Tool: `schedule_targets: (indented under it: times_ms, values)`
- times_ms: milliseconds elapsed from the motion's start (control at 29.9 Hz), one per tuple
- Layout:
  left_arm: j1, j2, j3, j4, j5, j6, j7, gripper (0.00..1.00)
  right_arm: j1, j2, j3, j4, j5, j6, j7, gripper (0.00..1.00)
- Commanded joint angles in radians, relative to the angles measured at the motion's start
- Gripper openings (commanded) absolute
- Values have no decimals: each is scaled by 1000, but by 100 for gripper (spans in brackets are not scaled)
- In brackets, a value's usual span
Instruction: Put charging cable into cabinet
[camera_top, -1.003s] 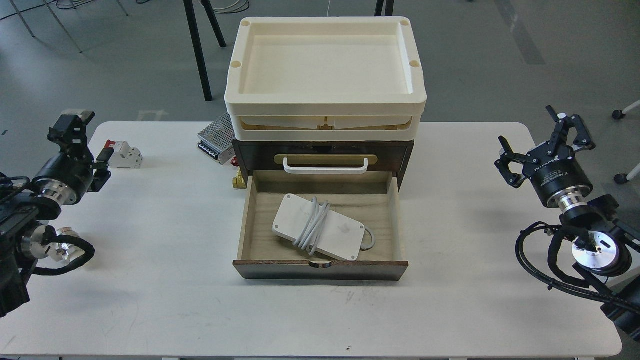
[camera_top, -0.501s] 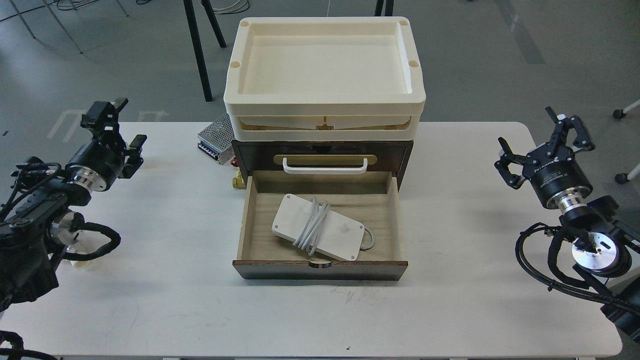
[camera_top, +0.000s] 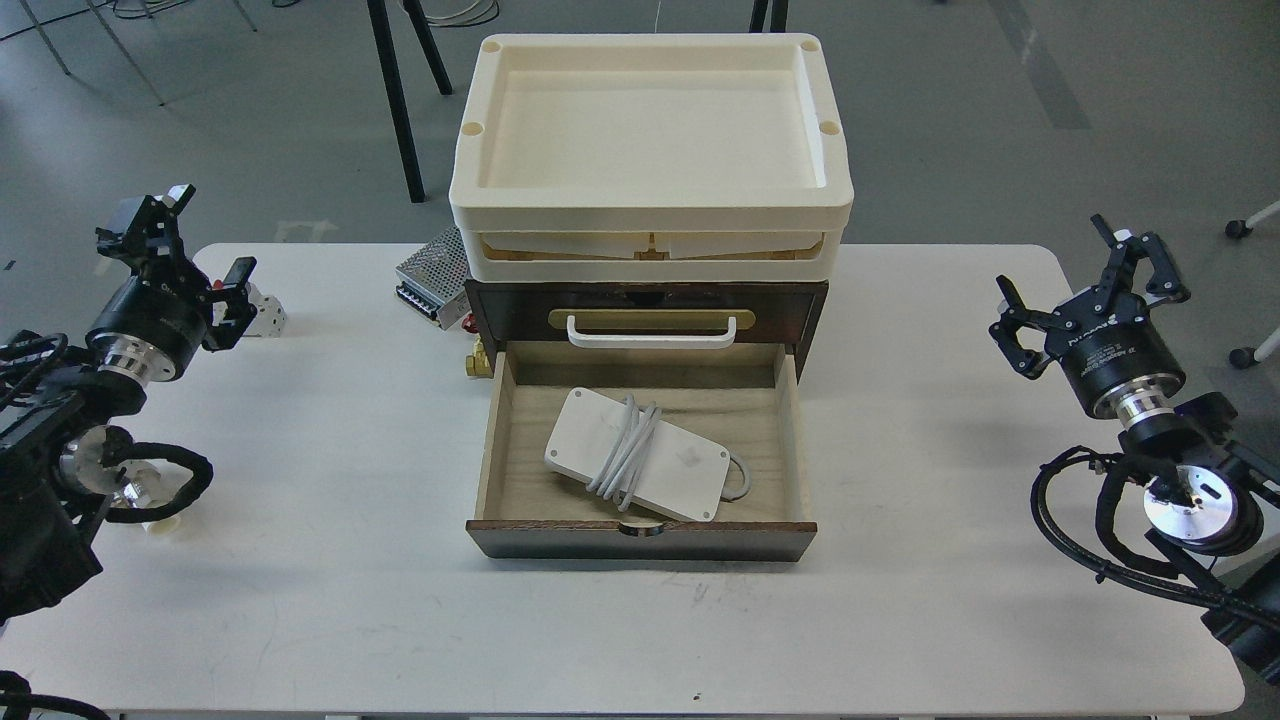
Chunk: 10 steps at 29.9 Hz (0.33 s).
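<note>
The charging cable (camera_top: 638, 455), a flat white adapter with a white cord wound round its middle, lies in the open pale-lined drawer (camera_top: 790, 440) of the dark brown cabinet (camera_top: 812, 305) at the table's middle. The upper drawer with its brass plate and white handle (camera_top: 650, 335) is closed. My left gripper (camera_top: 185, 245) is open and empty at the far left edge of the table. My right gripper (camera_top: 1085, 275) is open and empty at the far right edge. Both are well away from the cabinet.
Cream plastic trays (camera_top: 650, 205) are stacked on the cabinet. A perforated metal power supply box (camera_top: 432, 275) and a small brass part (camera_top: 478, 360) sit to the cabinet's left. A white-and-red circuit breaker (camera_top: 262, 312) lies beside my left gripper. The white table (camera_top: 350, 560) spreads in front.
My left arm has shifted about at the table's left edge, its gripper ending further left and a little higher than half a second ago. The right arm, drawer and cable have not moved.
</note>
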Motion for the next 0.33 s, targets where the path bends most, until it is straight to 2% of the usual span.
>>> schedule_targets:
  times_ms: [0,301]
  values:
    - [0,-28,3,2,2,9,0,99,0,0,0,0,0,-1,0,99]
    - [2,-35,6,3,2,8,0,99,0,0,0,0,0,-1,0,99]
